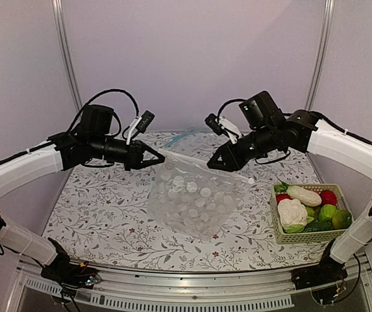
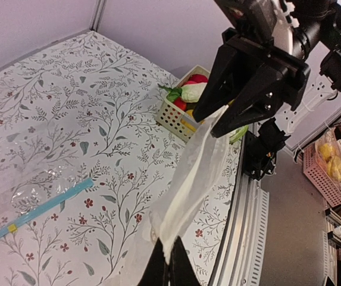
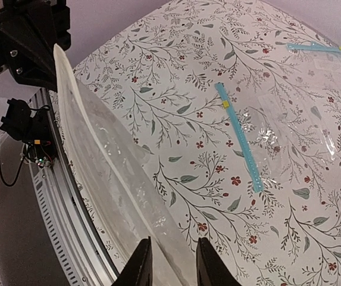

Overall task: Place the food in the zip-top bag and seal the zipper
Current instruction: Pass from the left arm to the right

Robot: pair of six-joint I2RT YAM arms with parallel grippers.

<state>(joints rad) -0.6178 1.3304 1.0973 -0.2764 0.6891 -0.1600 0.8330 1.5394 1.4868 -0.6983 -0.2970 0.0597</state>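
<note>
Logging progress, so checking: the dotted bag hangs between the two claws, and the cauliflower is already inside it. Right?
No. The dotted bag does hang between the left claw and right claw, but the cauliflower lies in the basket to its right, not inside the bag, as the top external view shows.

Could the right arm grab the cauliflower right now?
Probably not yet: the cauliflower lies uncovered on top in the basket, near that arm, but the right gripper is up at the zip-top bag's edge, jaws around it.
</note>
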